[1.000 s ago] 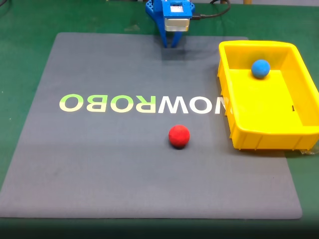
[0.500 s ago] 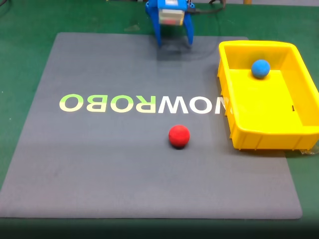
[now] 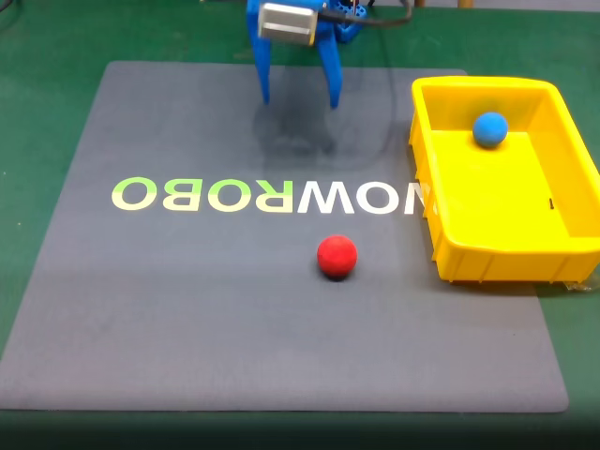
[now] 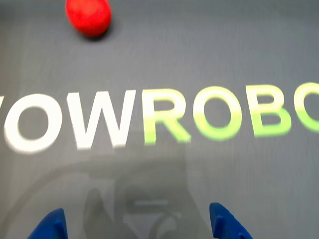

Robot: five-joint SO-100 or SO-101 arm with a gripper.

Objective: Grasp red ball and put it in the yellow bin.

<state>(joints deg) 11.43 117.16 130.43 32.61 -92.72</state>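
Grey mat (image 3: 187, 309) with the white/green lettering (image 3: 272, 195) is the landmark; everything placed against that lettering. Yellow bin (image 3: 441, 234) sits at the lettering's right end in the fixed view, its near-left wall overlapping the last letter, blue ball (image 3: 489, 128) inside toward the far side. Gripper (image 3: 298, 101) hangs on the far side of the lettering, fingers spread wide, nothing between them; in the wrist view both blue fingertips (image 4: 50, 226) poke up from the bottom edge with bare mat and shadow in the gap. Red ball (image 3: 337, 257) rests on the mat on the near side of the lettering, just below the W/O letters, well apart from the gripper and near the bin's front-left corner but not touching. In the wrist view red ball (image 4: 88, 16) is at top left, beyond the lettering. Step in hand looks like the reach: carry the open fingers across the lettering, shift toward the bin side so the ball centres in the gap, come down straddling it, close gently since it may roll. Watch the bin wall on approach.
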